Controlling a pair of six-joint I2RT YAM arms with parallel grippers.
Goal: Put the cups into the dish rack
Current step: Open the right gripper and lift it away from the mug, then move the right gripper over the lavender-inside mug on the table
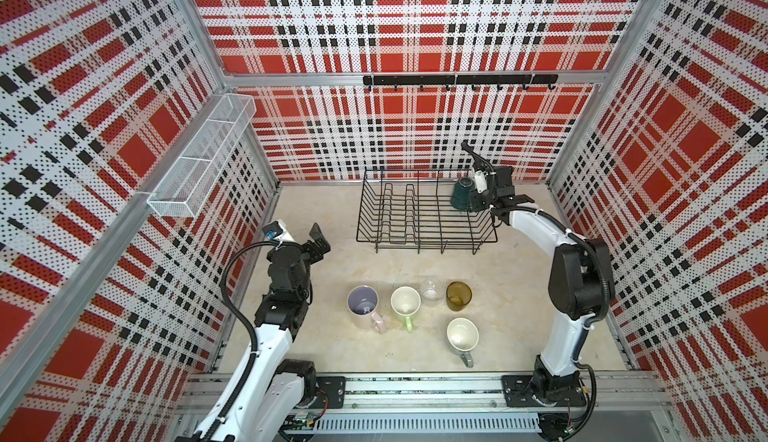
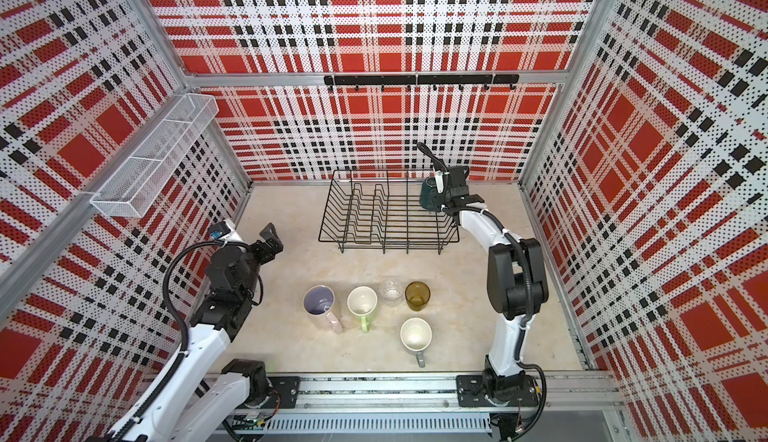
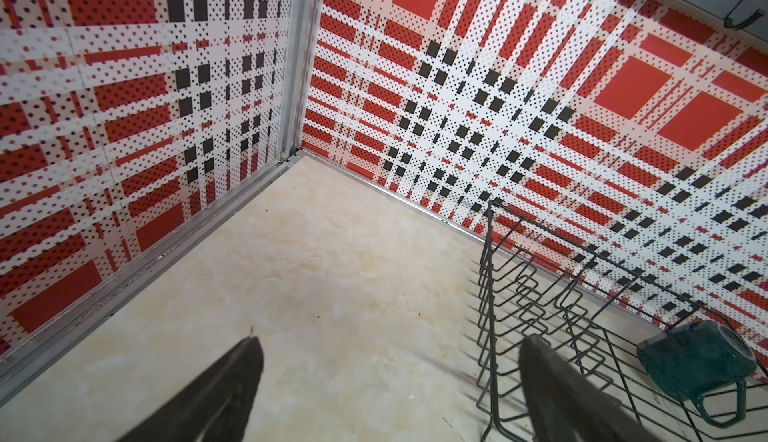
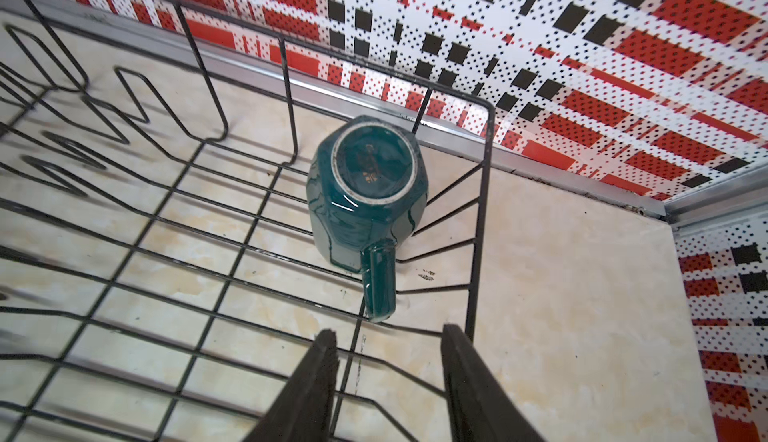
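Note:
The black wire dish rack (image 1: 415, 241) stands at the back of the table. A dark teal mug (image 4: 365, 194) sits upside down in its back right corner, handle toward my right gripper; both top views show this mug (image 1: 462, 194) (image 2: 430, 194). My right gripper (image 4: 386, 332) hovers just in front of the handle, open, with nothing between its fingers. Near the front stand a pale pink mug (image 1: 363, 305), a light green mug (image 1: 405, 300), a clear glass (image 1: 432, 289), an amber tumbler (image 1: 458, 295) and a grey mug (image 1: 462, 334). My left gripper (image 3: 390, 344) is open and empty, left of the rack.
A long white mesh basket (image 1: 199, 157) hangs on the left wall. A black hook rail (image 1: 457, 80) runs along the back wall. Plaid walls close in three sides, and the arms' metal base rail (image 1: 415, 390) crosses the front.

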